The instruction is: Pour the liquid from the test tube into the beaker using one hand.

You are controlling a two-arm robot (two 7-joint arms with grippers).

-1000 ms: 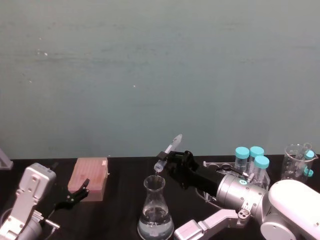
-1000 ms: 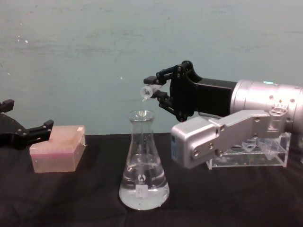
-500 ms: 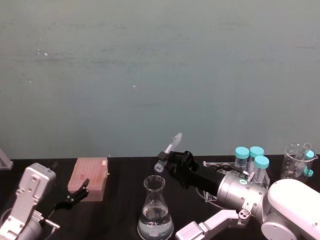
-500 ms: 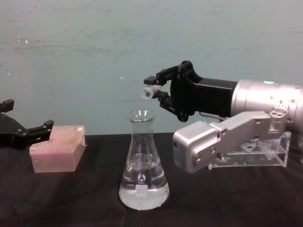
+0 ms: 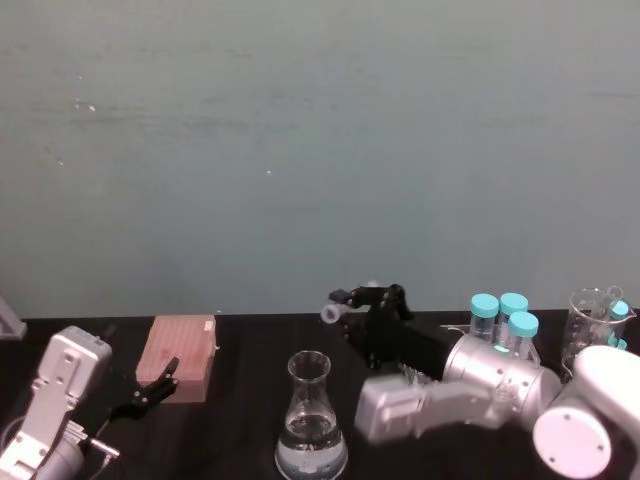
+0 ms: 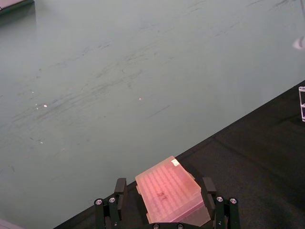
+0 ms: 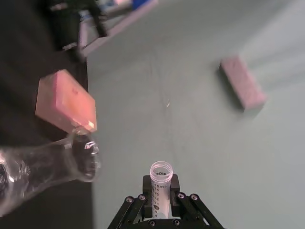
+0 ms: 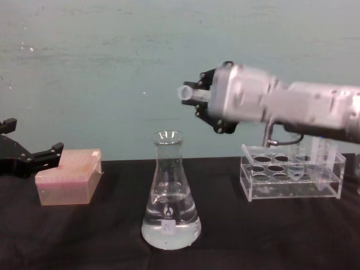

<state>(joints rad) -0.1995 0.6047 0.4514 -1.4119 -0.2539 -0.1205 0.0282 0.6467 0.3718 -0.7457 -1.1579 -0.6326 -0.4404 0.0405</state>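
The beaker (image 8: pixel 170 197) is a clear conical flask standing at the table's front centre, with the clear liquid (image 8: pixel 170 230) pooled in its base. My right gripper (image 8: pixel 203 97) is shut on the test tube (image 8: pixel 185 93), which lies about level, its open mouth pointing left. The tube is above the flask's mouth and a little to its right. In the head view the test tube (image 5: pixel 332 312) is beyond the beaker (image 5: pixel 311 420). The right wrist view looks down the test tube (image 7: pixel 160 183) with the beaker's neck (image 7: pixel 62 164) beside it. My left gripper (image 8: pixel 34 157) is parked open at the left.
A pink tip box (image 8: pixel 67 183) sits at the left, beyond my left gripper (image 6: pixel 163 187). A clear acrylic rack (image 8: pixel 289 171) stands at the right, with teal-capped tubes (image 5: pixel 502 315) and a clear container (image 5: pixel 595 318) farther right. The table is covered in black cloth.
My right wrist has rolled over. The test tube has risen from its downward tilt over the flask mouth to about level, shifting slightly right. The left arm has not moved.
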